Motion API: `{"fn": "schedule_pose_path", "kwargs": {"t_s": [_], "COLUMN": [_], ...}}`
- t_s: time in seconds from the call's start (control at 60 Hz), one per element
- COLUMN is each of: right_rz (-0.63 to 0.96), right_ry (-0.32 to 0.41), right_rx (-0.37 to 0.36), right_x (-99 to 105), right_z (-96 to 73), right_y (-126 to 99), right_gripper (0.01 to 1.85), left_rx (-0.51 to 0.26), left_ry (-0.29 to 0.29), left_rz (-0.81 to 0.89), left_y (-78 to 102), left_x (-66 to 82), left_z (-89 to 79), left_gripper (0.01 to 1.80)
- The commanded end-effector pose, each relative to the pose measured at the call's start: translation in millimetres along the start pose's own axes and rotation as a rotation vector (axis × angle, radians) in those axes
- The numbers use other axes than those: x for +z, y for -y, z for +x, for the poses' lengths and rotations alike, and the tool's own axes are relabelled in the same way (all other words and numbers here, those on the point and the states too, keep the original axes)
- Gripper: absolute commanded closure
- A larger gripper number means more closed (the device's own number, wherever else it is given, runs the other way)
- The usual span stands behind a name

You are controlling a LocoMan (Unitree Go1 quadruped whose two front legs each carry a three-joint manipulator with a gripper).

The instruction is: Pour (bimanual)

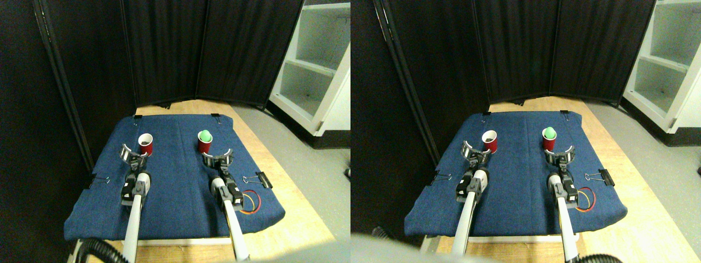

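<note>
Two red plastic cups on the blue cloth worktop [175,186]

Left hand [133,154] and right hand [218,156] are spread wide, released, just below left red plastic cup [145,144] and green-ball-topped red plastic cup [205,143].

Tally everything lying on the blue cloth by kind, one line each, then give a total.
Red cups: 2, the left cup and the right cup
Green ball: 1, the green ball sitting in the right cup
Binder clips at the cloth's edges: 4 visible
Total: 7
</note>
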Motion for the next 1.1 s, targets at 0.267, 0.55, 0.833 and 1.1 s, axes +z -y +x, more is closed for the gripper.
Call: {"fn": "schedule_pose_path", "kwargs": {"t_s": [0.267,0.55,0.833,1.1], "right_rz": [0.051,0.078,0.125,0.139], "right_ry": [0.003,-0.009,-0.016,-0.012], "right_rx": [0.010,0.006,0.004,0.001], "right_x": [-15.1,-24.6,-27.3,-27.2], "right_z": [16.0,17.6,19.9,24.9], "right_y": [-8.2,-11.4,-9.9,-7.5], "right_gripper": [0.86,0.87,0.87,0.84], "left_rx": [-0.002,0.032,0.040,0.037], "left_ry": [-0.010,-0.075,-0.101,-0.135], "left_rz": [-0.166,-0.216,-0.237,-0.272], "left_y": [-0.5,4.3,5.6,6.0], "left_x": [-7.7,-18.6,-32.2,-36.7], "left_z": [7.1,1.4,15.6,22.2], "left_gripper": [0.61,0.65,0.69,0.68]}}
